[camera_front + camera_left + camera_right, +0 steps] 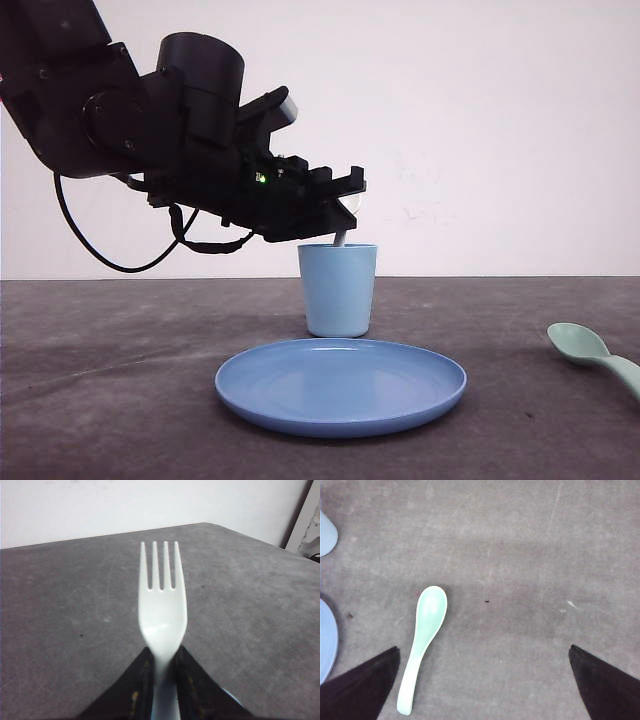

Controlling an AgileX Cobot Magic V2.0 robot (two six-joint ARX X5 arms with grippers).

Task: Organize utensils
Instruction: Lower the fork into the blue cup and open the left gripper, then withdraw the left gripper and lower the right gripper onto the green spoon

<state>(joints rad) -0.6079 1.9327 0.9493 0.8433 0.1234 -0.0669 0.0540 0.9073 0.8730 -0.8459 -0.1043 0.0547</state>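
Observation:
My left gripper (162, 652) is shut on the handle of the white fork (162, 595), whose four tines point away from the jaws. In the front view this gripper (348, 198) hangs just above the light blue cup (338, 292), and the fork's handle end (340, 238) dips to the cup's rim. The mint-green spoon (422, 640) lies flat on the grey table, bowl up, at the front right (590, 350). My right gripper (483, 648) hovers above it, open; the spoon's handle lies close to one finger (370, 685).
A round blue plate (340, 385) sits in front of the cup; its edge (327, 640) and the cup's edge (326, 532) show beside the spoon. The grey tabletop (250, 605) ends at a white wall behind.

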